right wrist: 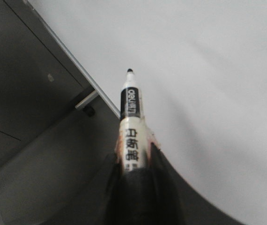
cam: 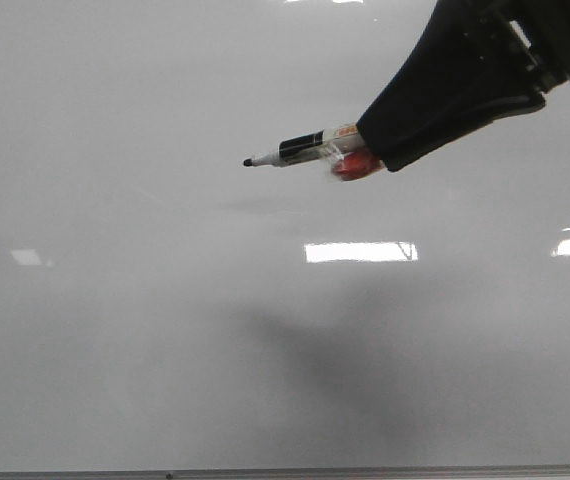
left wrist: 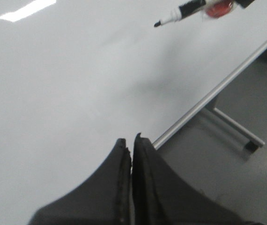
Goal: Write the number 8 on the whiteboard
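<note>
Front view: whiteboard [cam: 165,350] filling nearly the whole frame, glossy pale grey, bright rectangular light reflections across the middle and right, thin grey frame edge along the bottom. Surface blank, no drawn line visible anywhere. Right end effector [cam: 360,150] reaching in from the upper right, dark and tapered, clamped around a marker [cam: 290,152]. Marker pointing left and slightly down, black tip bare, white barrel with a black band, a red blurred patch just under the barrel at the grip. Faint shadow on the board below the tip; whether the tip touches the surface cannot be told here.

Left wrist view: left end effector [left wrist: 131,143] low in the frame, its two dark fingers [left wrist: 122,159] pressed together, nothing between them. Pale board beneath and ahead, its metal frame edge running diagonally, a grey stand leg and floor beyond it. Far off, the marker tip and red patch in sight near the picture's edge, well apart from this end effector.

Right wrist view: marker barrel pinched between the dark fingers [right wrist: 154,161], printed label facing the camera, black tip pointing away over the board. Board surface unmarked, frame edge and a support bracket off to one side, dark floor past it.
</note>
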`<control>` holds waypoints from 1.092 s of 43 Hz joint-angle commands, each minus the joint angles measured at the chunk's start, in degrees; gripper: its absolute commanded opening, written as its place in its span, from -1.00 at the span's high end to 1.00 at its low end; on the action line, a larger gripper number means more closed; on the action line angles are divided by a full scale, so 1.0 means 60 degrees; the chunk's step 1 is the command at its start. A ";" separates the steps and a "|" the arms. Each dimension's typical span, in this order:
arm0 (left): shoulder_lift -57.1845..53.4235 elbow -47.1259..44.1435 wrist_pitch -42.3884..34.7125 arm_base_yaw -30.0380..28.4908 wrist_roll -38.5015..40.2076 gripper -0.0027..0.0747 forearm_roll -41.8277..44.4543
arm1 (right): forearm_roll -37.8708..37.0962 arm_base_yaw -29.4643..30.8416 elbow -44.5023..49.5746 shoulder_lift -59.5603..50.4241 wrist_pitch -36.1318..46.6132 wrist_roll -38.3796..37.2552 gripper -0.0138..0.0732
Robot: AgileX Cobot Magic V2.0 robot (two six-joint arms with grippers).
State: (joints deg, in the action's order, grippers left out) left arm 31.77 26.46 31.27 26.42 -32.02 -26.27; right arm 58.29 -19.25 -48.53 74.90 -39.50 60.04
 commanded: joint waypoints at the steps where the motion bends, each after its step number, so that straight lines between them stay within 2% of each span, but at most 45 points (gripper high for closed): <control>1: -0.0597 0.0005 -0.0895 -0.0029 0.0121 0.98 -0.0399 | 0.0944 -0.0179 -0.0324 0.0050 0.0386 0.0250 0.82; 7: -0.1011 -0.0036 -0.1085 -0.0029 0.0121 0.98 -0.0399 | 0.1019 -0.0553 -0.1109 0.0863 0.0510 0.0296 0.82; 19: -0.1011 -0.0036 -0.1237 -0.0029 0.0121 0.99 -0.0399 | 0.1257 -0.0563 -0.2437 0.2001 0.1906 0.0286 0.82; 26: -0.1011 -0.0036 -0.1237 -0.0029 0.0121 0.99 -0.0399 | 0.1303 -0.0563 -0.3018 0.2497 0.2018 0.0286 0.82; 36: -0.1011 -0.0036 -0.1237 -0.0029 0.0121 0.99 -0.0399 | 0.1316 -0.0563 -0.3210 0.3152 0.2147 0.0286 0.82; 42: -0.1011 -0.0036 -0.1237 -0.0029 0.0121 0.99 -0.0399 | 0.0748 -0.0563 -0.3160 0.3386 0.1607 0.0275 0.82; 47: -0.1011 -0.0036 -0.1237 -0.0029 0.0121 0.98 -0.0399 | 0.0160 -0.0443 -0.2931 0.3256 0.1824 -0.0231 0.82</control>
State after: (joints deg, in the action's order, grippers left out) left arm 25.53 24.70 28.26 26.29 -32.02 -27.05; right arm 60.92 -22.97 -65.77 97.26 -32.01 60.54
